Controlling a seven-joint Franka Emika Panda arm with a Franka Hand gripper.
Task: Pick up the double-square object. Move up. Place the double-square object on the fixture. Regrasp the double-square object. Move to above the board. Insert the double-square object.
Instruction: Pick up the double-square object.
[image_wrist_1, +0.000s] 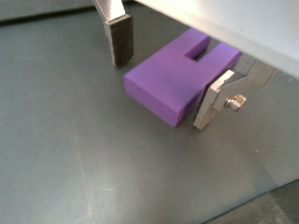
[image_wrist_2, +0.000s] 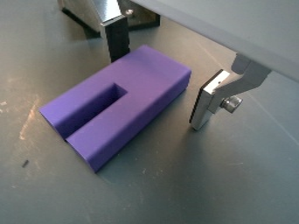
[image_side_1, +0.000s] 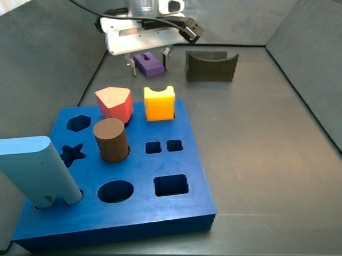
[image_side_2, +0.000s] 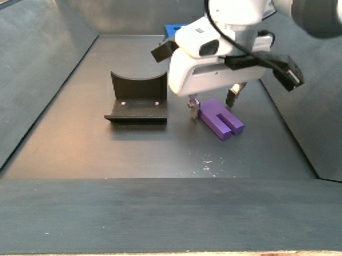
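Two fingers (image_wrist_2: 114, 39) of your end effector (image_wrist_2: 158, 74) stand apart, straddling the double-square object (image_wrist_2: 117, 105) lying flat on the floor, ready to clamp; the fixture (image_side_2: 138, 98) waits at its three o'clock.

Gripper over the purple block at the far end

The gripper (image_side_1: 144, 58) hangs at the double-square object (image_side_1: 152, 66), left of the fixture (image_side_1: 209, 66); whether its plates touch the block cannot be told. The board (image_side_1: 147, 190) lies near, left.
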